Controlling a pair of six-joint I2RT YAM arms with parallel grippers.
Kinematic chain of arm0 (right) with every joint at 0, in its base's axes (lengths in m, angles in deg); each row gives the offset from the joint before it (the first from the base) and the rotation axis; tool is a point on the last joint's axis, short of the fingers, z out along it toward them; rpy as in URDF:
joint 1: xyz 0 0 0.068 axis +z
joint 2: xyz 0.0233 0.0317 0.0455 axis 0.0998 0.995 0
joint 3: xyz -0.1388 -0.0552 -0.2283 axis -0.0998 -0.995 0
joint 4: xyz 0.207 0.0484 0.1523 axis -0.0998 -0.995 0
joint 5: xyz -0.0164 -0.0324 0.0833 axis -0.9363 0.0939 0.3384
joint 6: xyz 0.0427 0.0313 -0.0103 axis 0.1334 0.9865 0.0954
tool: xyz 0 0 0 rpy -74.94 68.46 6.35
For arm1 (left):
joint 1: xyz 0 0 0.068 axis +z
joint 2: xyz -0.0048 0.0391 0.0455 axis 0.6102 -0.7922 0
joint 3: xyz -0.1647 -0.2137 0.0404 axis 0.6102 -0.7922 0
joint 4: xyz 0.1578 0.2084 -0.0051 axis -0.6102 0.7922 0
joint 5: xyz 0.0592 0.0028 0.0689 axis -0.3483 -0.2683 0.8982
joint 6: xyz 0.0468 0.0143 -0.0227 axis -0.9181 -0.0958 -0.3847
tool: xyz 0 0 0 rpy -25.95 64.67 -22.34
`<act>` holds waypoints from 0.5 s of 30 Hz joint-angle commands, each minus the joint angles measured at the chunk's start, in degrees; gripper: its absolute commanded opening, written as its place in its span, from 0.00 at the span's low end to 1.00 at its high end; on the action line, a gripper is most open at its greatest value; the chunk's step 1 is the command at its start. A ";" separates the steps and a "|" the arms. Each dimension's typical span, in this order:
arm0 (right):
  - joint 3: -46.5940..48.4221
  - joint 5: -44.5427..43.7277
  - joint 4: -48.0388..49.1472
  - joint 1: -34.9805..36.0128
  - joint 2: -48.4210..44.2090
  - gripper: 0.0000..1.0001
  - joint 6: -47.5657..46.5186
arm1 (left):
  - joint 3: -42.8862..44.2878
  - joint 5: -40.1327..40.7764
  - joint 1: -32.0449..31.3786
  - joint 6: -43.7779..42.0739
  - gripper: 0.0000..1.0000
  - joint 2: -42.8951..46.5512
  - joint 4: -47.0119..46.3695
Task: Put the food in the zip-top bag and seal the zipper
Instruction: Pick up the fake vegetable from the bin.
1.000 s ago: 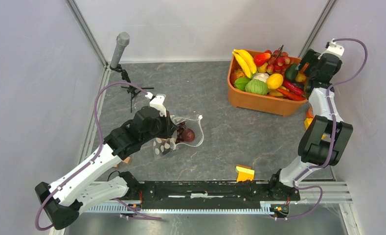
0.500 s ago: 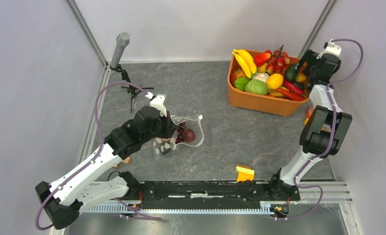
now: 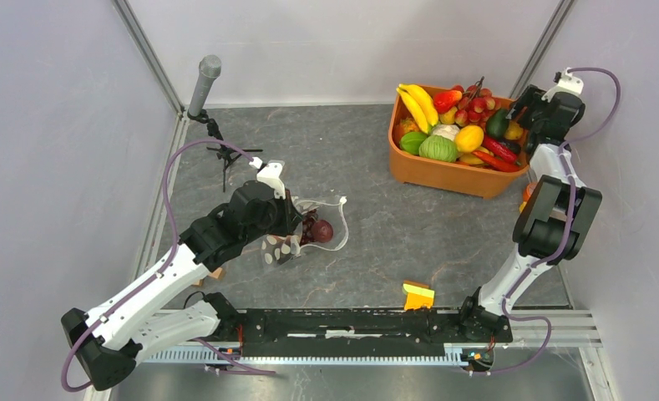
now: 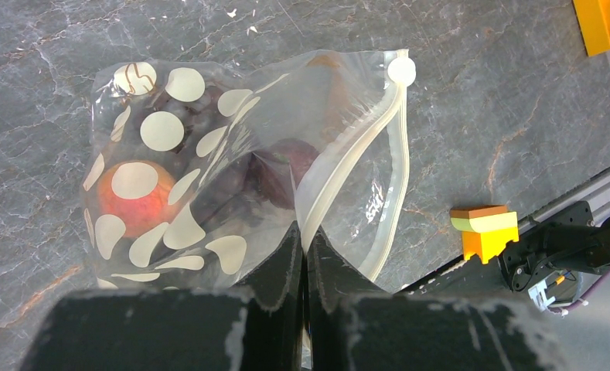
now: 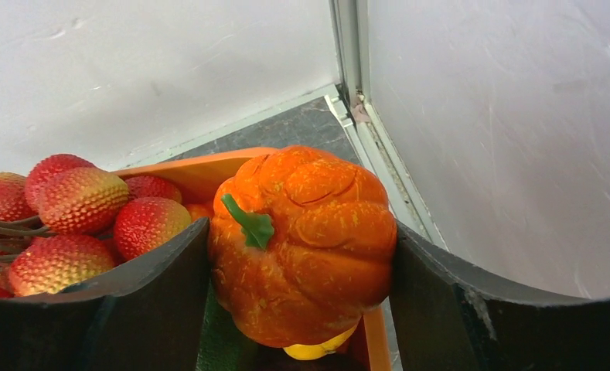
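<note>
The clear polka-dot zip-top bag is held up over the grey table, also in the top view. It holds dark maroon food and an orange-red fruit. Its white zipper gapes open. My left gripper is shut on one lip of the zipper at the bag's mouth. My right gripper is shut on an orange pumpkin over the far right corner of the orange tub. Red lychee-like fruits lie beside it.
The tub holds bananas, green fruit, a lemon and red peppers. A microphone on a small tripod stands at the back left. A yellow-orange block lies near the front rail. Cage walls stand close to the right arm.
The right gripper has shifted slightly right and back at the tub's far corner. The left arm and the bag have not moved.
</note>
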 commanded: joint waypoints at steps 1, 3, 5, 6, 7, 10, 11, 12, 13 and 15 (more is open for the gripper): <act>1.26 3.42 3.33 -0.38 -1.61 0.54 -0.62 | 0.24 1.36 0.35 -1.62 0.08 -0.04 -2.32; 0.49 3.82 3.51 -0.40 -3.03 0.46 -0.91 | 0.22 1.20 0.35 -1.51 0.08 -0.15 -2.32; -0.49 4.10 3.35 -0.41 -4.73 0.45 -0.98 | 0.22 0.93 0.35 -1.43 0.08 -0.14 -2.31; -1.32 3.89 3.25 -0.35 -5.77 0.45 -1.03 | 0.15 0.84 0.35 -1.39 0.08 -0.02 -2.40; -2.19 3.71 3.09 -0.40 -7.30 0.46 -0.93 | 0.09 0.92 0.35 -1.35 0.08 0.10 -2.49; -7.30 3.66 3.69 -0.40 -12.63 0.47 0.25 | -0.13 0.82 0.35 -1.32 0.08 0.37 -2.41; -8.96 4.05 4.16 -0.42 -14.71 0.47 1.05 | -0.21 0.80 0.35 -1.24 0.08 0.44 -2.40; -10.84 4.74 4.64 -0.48 -16.44 0.47 1.97 | -0.30 0.74 0.39 -1.16 0.08 0.52 -2.32; -12.00 5.45 4.83 -0.49 -18.26 0.47 2.84 | -0.46 0.72 0.35 -1.09 0.08 0.65 -2.32; -14.27 7.90 4.36 -0.50 -21.58 0.47 4.23 | -0.76 0.50 0.36 -0.91 0.08 0.93 -2.30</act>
